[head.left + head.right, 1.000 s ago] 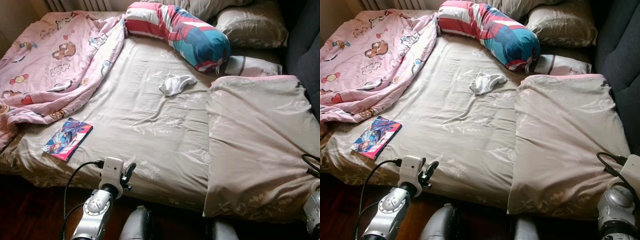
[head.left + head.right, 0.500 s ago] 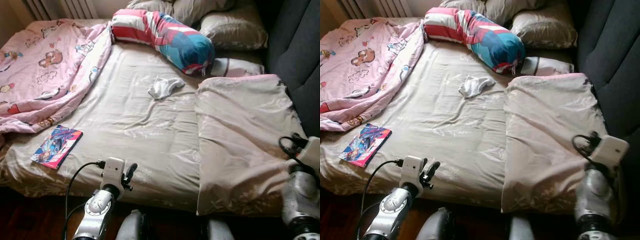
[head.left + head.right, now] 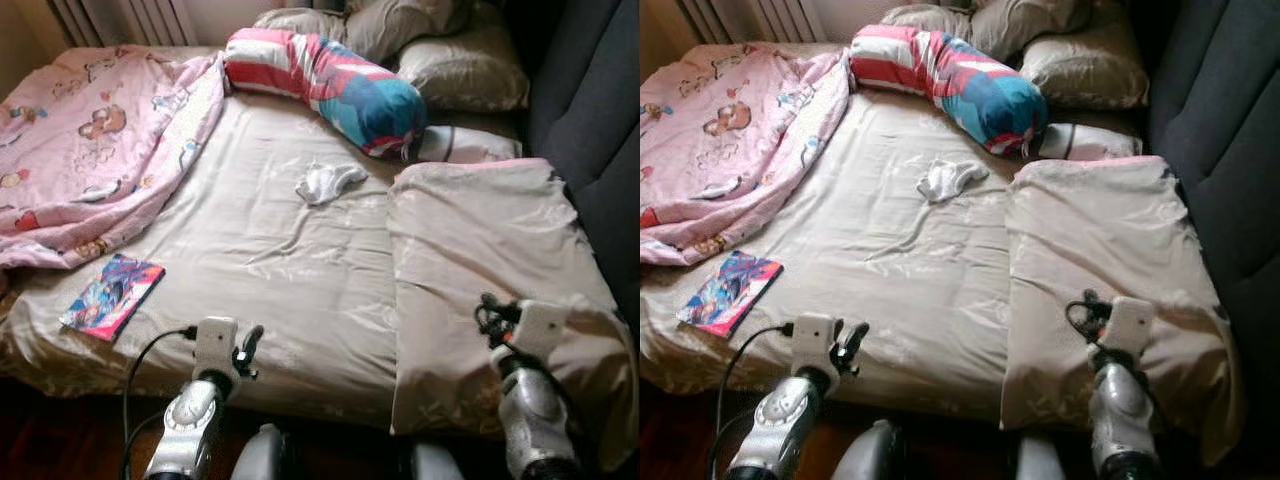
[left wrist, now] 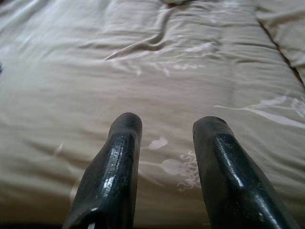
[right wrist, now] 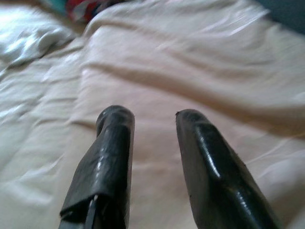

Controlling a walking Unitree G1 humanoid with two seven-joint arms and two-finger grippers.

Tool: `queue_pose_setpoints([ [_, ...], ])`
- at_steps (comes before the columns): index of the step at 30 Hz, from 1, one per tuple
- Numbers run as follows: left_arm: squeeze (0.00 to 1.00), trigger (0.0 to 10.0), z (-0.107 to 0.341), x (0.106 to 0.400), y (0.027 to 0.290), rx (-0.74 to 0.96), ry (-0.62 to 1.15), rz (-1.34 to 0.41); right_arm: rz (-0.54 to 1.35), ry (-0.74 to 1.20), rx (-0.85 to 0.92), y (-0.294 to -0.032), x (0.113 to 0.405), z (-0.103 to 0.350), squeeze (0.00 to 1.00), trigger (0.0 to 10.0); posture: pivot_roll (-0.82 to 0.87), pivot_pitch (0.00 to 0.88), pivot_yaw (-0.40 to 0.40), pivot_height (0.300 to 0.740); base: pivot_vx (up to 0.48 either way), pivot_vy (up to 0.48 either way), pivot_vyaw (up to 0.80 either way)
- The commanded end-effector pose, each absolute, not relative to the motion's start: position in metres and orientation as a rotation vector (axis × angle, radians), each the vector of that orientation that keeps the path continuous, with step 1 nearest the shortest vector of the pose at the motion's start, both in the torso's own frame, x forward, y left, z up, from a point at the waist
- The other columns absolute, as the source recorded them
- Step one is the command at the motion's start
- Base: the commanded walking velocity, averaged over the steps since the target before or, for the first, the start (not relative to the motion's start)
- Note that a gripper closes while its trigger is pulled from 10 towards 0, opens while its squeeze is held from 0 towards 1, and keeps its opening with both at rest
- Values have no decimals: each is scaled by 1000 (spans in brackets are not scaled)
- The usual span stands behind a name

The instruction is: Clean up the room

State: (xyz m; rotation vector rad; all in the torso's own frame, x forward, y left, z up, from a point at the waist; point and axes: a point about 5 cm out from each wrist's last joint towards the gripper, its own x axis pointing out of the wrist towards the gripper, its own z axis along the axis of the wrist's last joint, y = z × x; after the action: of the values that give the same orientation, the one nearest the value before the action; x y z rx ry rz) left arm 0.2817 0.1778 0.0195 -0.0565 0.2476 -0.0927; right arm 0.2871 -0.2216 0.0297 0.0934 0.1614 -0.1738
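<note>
Both arms reach forward over the bed's near edge: left pincer open above the sheet, right pincer open above the folded duvet.

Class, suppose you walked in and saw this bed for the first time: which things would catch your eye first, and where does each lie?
The long striped red, white and blue bolster pillow lies across the head of the bed. The crumpled pink cartoon-print blanket is heaped along the robot's left side, with a colourful comic book on the beige sheet near the front edge. A small white crumpled cloth sits mid-bed.
</note>
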Motion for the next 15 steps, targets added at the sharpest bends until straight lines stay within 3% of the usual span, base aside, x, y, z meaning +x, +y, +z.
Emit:
queue_pose_setpoints([
  [1,0,10000,10,276,185,-76,299,-60,-160,162,93,-221,286,29,0,10000,-51,119,57,734,0,0,0],
  [10,0,10000,-13,260,195,-112,408,11,-78,242,24,-212,279,14,0,10000,-71,75,39,740,0,0,0],
  [15,0,10000,-38,239,204,-134,579,61,-3,387,6,-197,270,-8,0,10000,-95,32,30,740,0,0,0],
])
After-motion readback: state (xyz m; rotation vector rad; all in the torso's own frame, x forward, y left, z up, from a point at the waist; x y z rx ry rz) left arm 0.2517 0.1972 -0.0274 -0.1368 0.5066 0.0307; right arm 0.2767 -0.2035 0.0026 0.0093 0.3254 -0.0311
